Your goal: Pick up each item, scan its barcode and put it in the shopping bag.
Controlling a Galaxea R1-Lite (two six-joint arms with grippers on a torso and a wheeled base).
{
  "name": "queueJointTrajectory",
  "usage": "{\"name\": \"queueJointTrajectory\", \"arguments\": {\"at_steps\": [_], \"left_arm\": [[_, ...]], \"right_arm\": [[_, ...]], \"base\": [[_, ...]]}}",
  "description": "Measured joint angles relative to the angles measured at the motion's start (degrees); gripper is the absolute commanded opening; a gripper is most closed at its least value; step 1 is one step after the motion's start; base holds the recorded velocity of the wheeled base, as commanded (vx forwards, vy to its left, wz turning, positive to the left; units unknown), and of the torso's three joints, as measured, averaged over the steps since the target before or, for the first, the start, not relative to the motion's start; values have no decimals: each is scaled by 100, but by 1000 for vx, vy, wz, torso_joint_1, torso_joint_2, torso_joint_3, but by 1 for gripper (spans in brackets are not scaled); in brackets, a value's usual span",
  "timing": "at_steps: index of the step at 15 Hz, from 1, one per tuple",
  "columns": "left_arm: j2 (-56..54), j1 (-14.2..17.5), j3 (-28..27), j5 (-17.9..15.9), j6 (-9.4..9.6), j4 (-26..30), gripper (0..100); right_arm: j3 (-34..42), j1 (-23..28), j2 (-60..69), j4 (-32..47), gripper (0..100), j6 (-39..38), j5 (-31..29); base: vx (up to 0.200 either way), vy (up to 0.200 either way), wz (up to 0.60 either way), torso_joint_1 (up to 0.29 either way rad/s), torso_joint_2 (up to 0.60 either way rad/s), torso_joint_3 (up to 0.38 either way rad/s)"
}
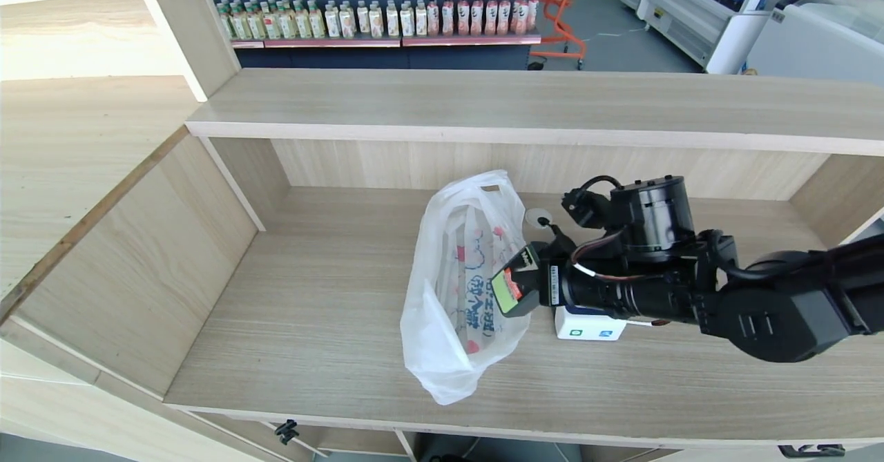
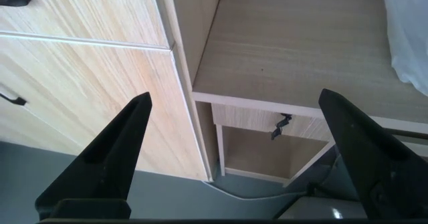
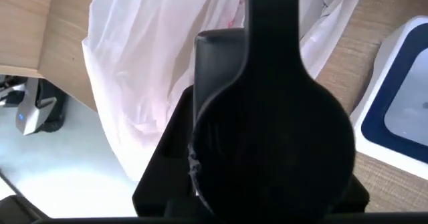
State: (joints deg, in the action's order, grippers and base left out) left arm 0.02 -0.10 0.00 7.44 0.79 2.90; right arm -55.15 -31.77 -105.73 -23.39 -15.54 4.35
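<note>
Supermarket checkout, wood-grain counter point(image 1: 311, 324) with drinks shelves point(image 1: 387, 18) behind: the robot's bagging run looks well along. A thin white shopping bag point(image 1: 449, 310) slumps mid-counter, handles at its far end, and blue and red print shows among the folds of the plastic (whether it is the bag's own or on packets inside, and how many, cannot be told). Just beside it, to the right, the white scanner point(image 1: 587, 325) sits on the counter under the right arm. The right gripper point(image 1: 528, 282) holds a small pack point(image 1: 510, 289) clear of the counter and against the bag's right side, fingers clamped on it; the pack is dark, with a green face and an orange patch. What seems left is to carry it over the rim and let it drop in. The left gripper point(image 2: 235, 97) hangs out in front of the counter's front-left corner, fingers wide apart, holding nothing.
</note>
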Motion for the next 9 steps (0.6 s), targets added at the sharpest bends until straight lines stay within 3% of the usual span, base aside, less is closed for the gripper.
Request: {"name": "queueJointTrajectory", "arguments": {"at_steps": [9], "left_arm": [[0,0,0,2,0,0,100]], "right_arm": [[-477,-453,-1613,-1141,0,2449,-283]], "base": [[0,0,0,0,0,0]]}}
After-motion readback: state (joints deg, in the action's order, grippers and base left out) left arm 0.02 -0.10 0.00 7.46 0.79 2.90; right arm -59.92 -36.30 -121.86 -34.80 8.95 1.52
